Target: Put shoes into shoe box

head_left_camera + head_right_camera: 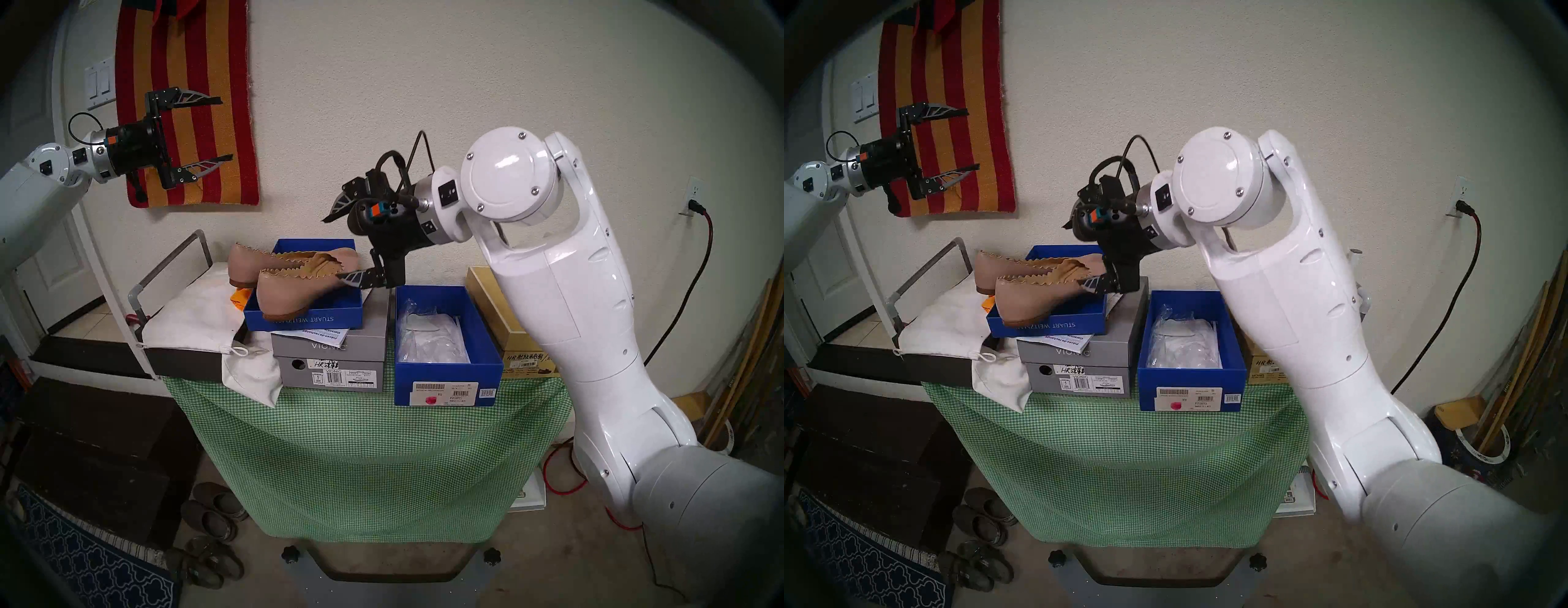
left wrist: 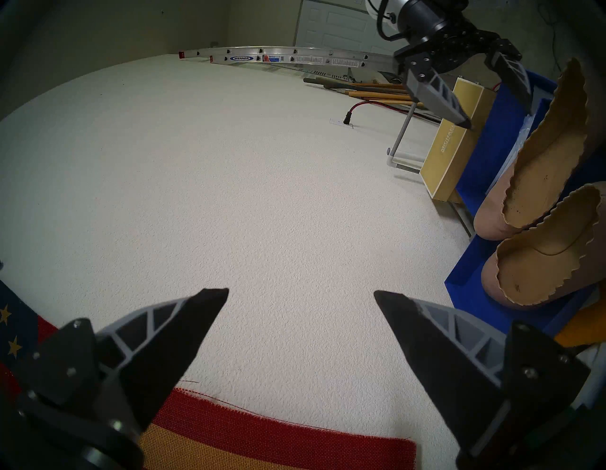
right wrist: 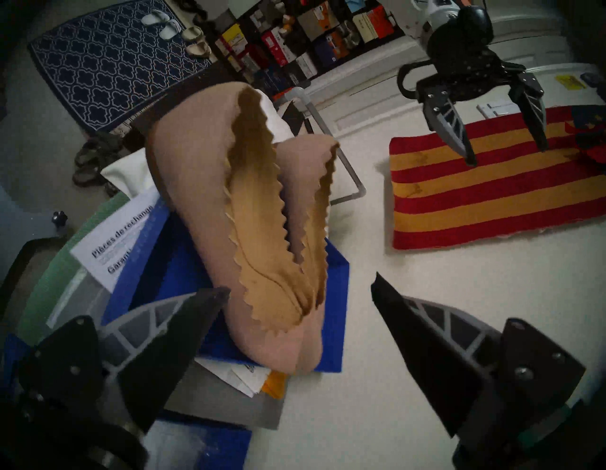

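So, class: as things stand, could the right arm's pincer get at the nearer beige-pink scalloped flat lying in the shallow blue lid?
Probably yes. The right pincer is open at the toe end of the nearer beige-pink scalloped flat, with nothing between them. The shallow blue lid is low and seems no obstacle.

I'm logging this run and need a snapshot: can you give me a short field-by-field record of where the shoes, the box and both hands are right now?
shoes: pair of beige flats, side by side in the shallow blue lid
lid: on top of the gray box
shoe box: deep blue box, open, right of the gray box, holding only clear plastic and white paper
right hand: open, at the toe end of the shoes, holding nothing
left hand: open, raised in front of the striped wall cloth, holding nothing
task state: no shoe in the box yet
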Action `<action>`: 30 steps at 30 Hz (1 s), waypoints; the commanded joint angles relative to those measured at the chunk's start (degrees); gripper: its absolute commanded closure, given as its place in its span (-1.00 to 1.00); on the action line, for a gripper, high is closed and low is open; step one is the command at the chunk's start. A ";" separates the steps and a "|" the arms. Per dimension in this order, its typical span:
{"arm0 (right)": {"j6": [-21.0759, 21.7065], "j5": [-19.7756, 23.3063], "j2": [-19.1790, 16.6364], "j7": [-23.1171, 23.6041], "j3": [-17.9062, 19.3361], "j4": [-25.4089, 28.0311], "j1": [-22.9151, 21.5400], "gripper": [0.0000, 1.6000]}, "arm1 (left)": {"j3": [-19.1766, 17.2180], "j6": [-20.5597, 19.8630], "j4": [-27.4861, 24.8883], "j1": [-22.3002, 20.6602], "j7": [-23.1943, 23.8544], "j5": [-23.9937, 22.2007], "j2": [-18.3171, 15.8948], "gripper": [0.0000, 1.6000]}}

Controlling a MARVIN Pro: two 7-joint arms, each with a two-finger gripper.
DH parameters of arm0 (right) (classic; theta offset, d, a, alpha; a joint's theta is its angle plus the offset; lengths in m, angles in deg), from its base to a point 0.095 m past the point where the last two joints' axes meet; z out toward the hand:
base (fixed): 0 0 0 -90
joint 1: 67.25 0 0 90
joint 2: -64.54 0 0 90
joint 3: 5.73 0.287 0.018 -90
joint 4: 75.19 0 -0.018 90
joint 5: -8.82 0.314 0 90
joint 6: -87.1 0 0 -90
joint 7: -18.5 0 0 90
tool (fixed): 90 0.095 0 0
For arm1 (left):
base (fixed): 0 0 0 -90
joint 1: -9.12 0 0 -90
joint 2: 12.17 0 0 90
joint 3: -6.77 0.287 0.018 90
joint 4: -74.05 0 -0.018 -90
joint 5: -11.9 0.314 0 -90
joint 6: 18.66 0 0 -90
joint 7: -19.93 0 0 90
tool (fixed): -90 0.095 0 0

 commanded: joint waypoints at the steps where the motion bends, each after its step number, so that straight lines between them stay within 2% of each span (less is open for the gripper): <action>1: -0.22 0.85 0.50 -1.77 -0.62 0.31 4.13 -1.00 | 0.02 -0.08 0.15 0.00 0.03 0.10 0.01 -1.00; 14: -1.90 2.62 1.68 -4.78 -0.38 -1.75 5.40 -1.00 | 0.01 -0.08 0.16 0.00 0.03 0.11 0.02 -1.00; 16: -2.14 2.82 1.42 -4.72 -0.22 -1.77 5.27 -0.55 | 0.01 -0.08 0.16 0.00 0.03 0.11 0.02 -1.00; 17: -2.24 2.81 1.19 -4.80 -0.08 -1.70 5.28 0.02 | 0.01 -0.08 0.16 0.00 0.03 0.11 0.02 -1.00; 19: -2.47 2.83 0.91 -4.88 0.11 -1.68 5.34 0.15 | 0.01 -0.08 0.16 0.00 0.03 0.11 0.02 -1.00; 21: -2.78 2.93 0.74 -4.97 0.31 -1.80 5.60 0.68 | 0.01 -0.08 0.16 0.00 0.03 0.11 0.02 -1.00; 22: -2.97 2.94 0.68 -5.05 0.32 -1.86 5.85 0.80 | 0.01 -0.08 0.16 0.00 0.03 0.11 0.02 -1.00; 24: -3.20 2.90 0.63 -5.21 0.27 -1.88 6.17 0.80 | 0.01 -0.08 0.16 0.00 0.03 0.11 0.02 -1.00; 25: -3.39 2.81 0.61 -5.36 0.20 -1.91 6.41 1.00 | 0.01 -0.08 0.16 0.00 0.03 0.11 0.02 -1.00; 30: -5.34 2.67 0.74 -6.98 0.41 -1.99 7.22 1.00 | 0.01 -0.08 0.16 0.00 0.03 0.11 0.02 -1.00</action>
